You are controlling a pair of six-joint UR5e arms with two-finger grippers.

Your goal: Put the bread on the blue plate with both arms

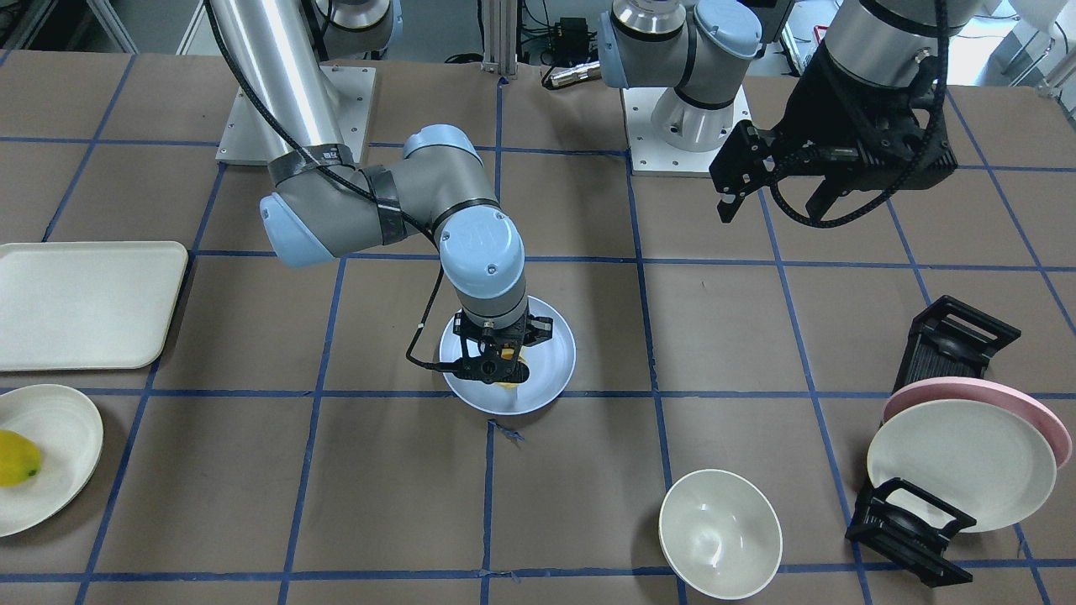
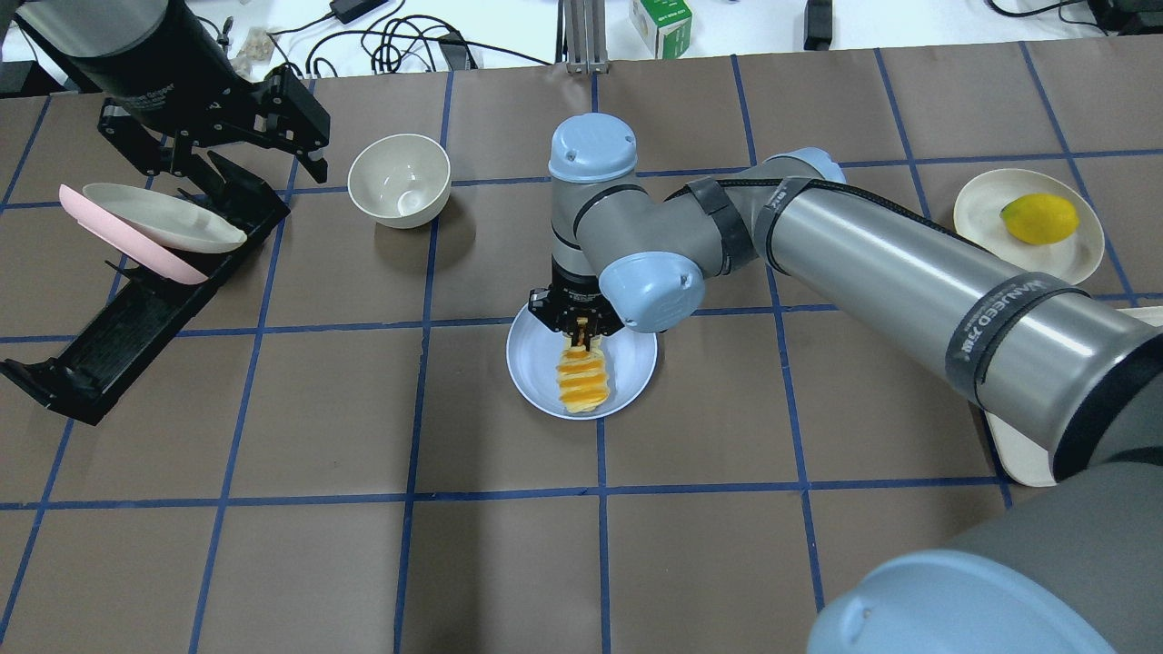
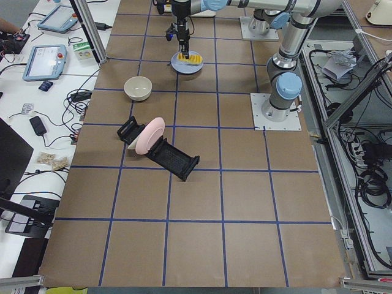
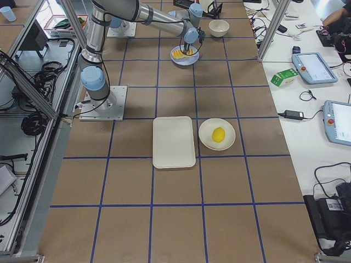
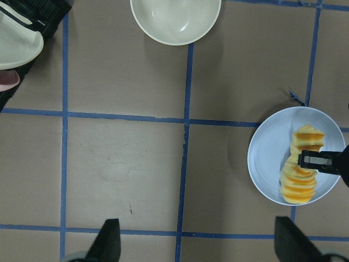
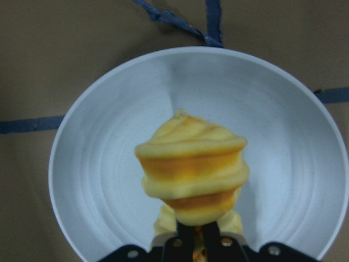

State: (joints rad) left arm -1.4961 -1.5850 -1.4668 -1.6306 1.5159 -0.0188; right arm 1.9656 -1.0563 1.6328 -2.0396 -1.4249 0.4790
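rack (image 2: 136, 318): black, at the far left; it held a pink plate (image 1: 992, 388) and a cream plate (image 2: 159, 216) on edge, leaning together.
left gripper (image 1: 777, 200): raised high over the table's left half, jaws spread wide, nothing between them.
bowl (image 2: 400, 177): cream, upright, right of the rack and apart from it.
blue plate (image 2: 536, 363): mid-table, flat on the brown cover.
bread (image 2: 581, 381): within the blue plate's rim, pinched around its middle; whether it rested on the plate could not be told.
right gripper (image 2: 582, 340): pointed down over the blue plate, jaws closed on the bread.
fruit (image 2: 1038, 219): yellow, on a small plate (image 2: 986, 213), far right.
tray (image 4: 174, 141): cream, beside the small plate, on its near side.
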